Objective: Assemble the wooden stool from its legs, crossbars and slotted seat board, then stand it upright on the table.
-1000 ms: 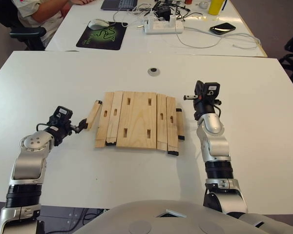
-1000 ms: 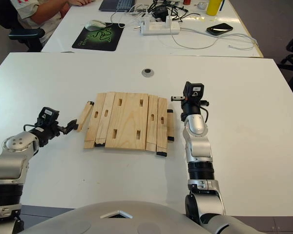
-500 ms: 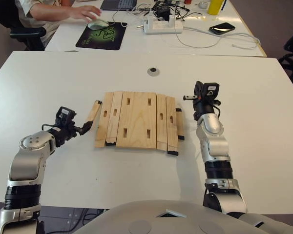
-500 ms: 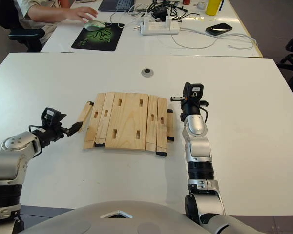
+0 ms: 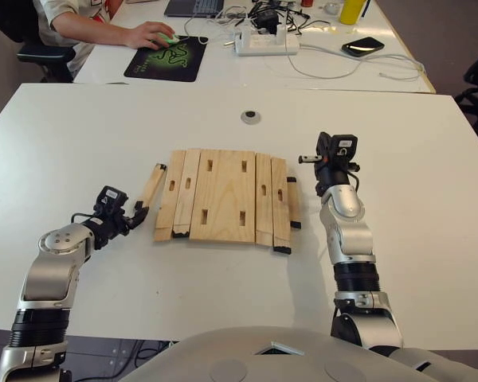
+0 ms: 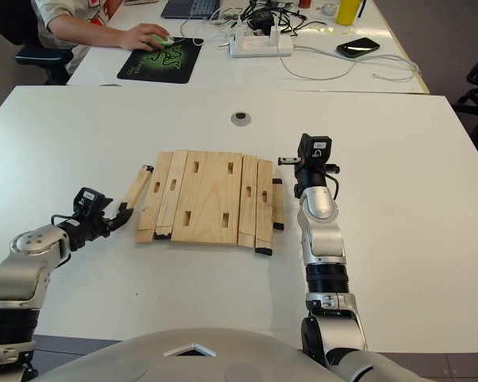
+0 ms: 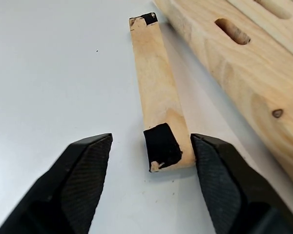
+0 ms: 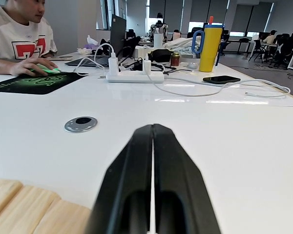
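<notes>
The slotted seat board (image 5: 223, 195) lies flat mid-table, with two leg pieces on its left (image 5: 178, 193) and two on its right (image 5: 271, 200). A dark-ended crossbar (image 5: 292, 203) lies at the far right of the row. A thin crossbar (image 5: 151, 187) with black ends rests at an angle on the left. My left gripper (image 5: 139, 213) is open, low on the table. Its fingers (image 7: 83, 180) flank the thin crossbar's near black end (image 7: 162, 146) with the right finger touching its side. My right gripper (image 5: 307, 159) is shut and empty, held above the table just right of the parts, its fingers (image 8: 153, 146) pressed together.
A round metal grommet (image 5: 251, 117) sits in the table behind the boards. A second table behind holds a mouse pad (image 5: 166, 57), a power strip (image 5: 267, 41) with cables and a phone (image 5: 363, 46). Bare tabletop (image 5: 414, 199) surrounds the parts.
My left gripper has moved nearer to me and rightward, up to the thin crossbar's near end. The right arm and the wooden parts have stayed still.
</notes>
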You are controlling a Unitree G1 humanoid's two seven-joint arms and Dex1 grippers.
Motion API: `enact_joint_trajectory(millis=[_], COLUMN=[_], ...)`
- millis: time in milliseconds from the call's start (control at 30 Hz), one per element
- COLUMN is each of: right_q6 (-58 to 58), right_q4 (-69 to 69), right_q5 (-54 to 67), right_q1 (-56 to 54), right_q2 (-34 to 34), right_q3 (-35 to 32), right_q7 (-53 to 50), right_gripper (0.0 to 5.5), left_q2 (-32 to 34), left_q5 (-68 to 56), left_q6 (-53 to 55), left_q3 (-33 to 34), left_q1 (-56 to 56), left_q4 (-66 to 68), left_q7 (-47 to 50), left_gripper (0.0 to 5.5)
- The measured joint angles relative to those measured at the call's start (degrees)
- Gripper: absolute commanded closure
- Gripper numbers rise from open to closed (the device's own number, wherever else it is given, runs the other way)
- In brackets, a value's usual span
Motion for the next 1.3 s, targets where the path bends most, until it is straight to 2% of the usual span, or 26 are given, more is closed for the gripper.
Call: enact_joint_trajectory(millis=[300, 667, 833, 933, 1067, 1300], right_q6=[0.0, 0.0, 0.1, 4.0, 20.3, 44.9], right_q4=[0.0, 0.0, -0.4, -2.4, -7.7, -9.7], right_q5=[0.0, 0.0, 1.3, 7.1, 25.9, 57.4], right_q1=[0.0, -0.4, -3.4, -6.9, -12.8, -18.2], right_q2=[0.0, 0.0, -0.4, -0.9, -1.2, -3.7], right_q3=[0.0, 0.0, -1.4, -2.8, -5.2, -11.2], right_q7=[0.0, 0.0, 0.5, 3.9, 12.5, 15.4], right_gripper=[5.5, 5.5, 5.5, 5.5, 4.93, 3.91], left_q2=[-0.6, -2.0, -3.5, -5.1, -7.3, -10.3], left_q5=[-0.2, -1.3, -2.3, -3.5, -4.1, -6.4], left_q6=[-0.8, -0.7, -1.6, -3.0, -6.5, -9.8], left_q3=[-0.2, 1.2, 4.5, 4.5, 1.8, -0.7], left_q1=[-0.4, -1.2, -7.8, -10.1, -10.8, -10.8], left_q4=[1.0, 0.8, -3.0, -7.5, -11.7, -14.4], left_q7=[0.3, 1.2, 5.3, 5.9, 5.7, 4.2], left_gripper=[4.12, 4.12, 4.12, 4.12, 4.12, 4.12])
